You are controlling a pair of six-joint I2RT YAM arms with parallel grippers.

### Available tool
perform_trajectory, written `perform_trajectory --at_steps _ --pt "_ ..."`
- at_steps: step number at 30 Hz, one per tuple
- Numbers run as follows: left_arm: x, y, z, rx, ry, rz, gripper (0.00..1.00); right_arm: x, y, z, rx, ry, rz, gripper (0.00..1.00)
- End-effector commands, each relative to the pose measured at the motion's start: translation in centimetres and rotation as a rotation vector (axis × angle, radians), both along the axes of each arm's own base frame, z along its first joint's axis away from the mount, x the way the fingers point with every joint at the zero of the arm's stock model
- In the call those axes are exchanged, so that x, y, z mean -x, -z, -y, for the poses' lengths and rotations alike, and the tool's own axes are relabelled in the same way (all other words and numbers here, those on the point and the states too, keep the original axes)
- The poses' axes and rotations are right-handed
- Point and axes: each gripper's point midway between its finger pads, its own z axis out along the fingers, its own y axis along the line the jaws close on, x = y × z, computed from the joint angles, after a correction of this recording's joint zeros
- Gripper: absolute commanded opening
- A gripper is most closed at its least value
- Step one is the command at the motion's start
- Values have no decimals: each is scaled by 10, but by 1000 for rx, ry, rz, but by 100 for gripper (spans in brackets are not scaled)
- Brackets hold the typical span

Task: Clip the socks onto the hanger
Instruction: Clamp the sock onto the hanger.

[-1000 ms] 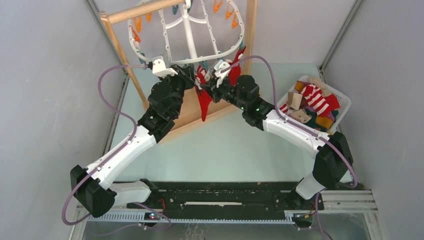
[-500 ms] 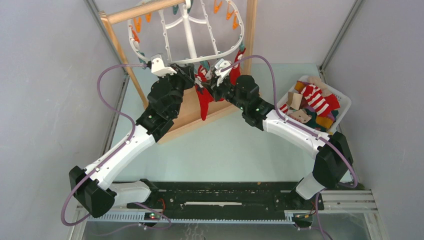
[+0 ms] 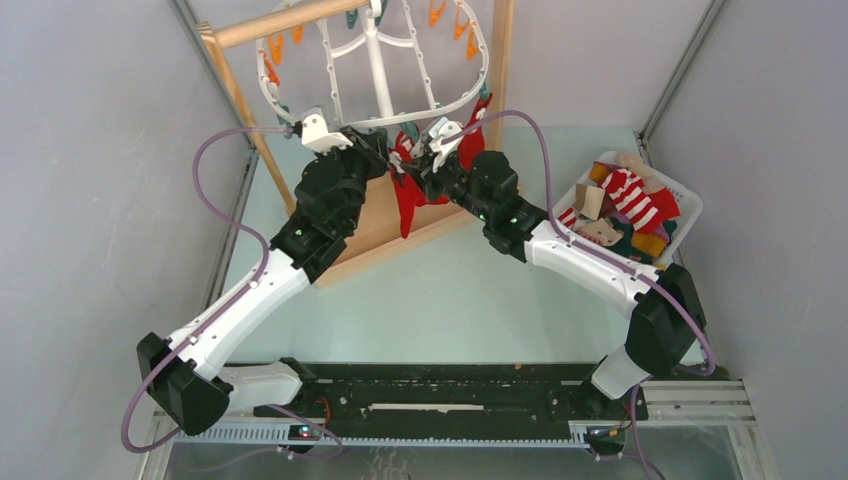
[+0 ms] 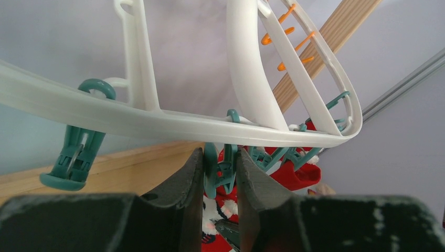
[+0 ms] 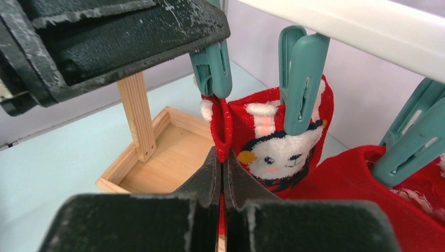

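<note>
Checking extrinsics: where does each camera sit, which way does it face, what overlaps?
Top external: above and behind the robot, looking down and forward at the white plastic oval hanger; left arm and right arm show whole.
Left wrist: about level with the hanger rim, looking across it; left tool pinches a teal plastic clothespin.
Right wrist: level with the red bunny-face fabric sock; right tool shut on its edge.
Shared: both wrist views show that clothespin and sock.

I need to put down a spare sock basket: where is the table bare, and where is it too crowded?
Bare: the pale green table between left arm and right arm, from the wooden stand's tray base to the black rail. Crowded: the white plastic sock basket at right, and below the white oval plastic hanger.
</note>
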Motion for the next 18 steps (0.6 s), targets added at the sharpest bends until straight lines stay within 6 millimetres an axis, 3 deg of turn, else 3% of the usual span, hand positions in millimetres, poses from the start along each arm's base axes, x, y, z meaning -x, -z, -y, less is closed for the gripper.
perform_trajectory --at_steps 1,18 --pt "9 -35 -10 59 -21 49 14 4 -49 -1 -85 7 108 0" --pt "8 -29 -12 64 -29 30 14 18 -54 -15 -59 -41 190 0"
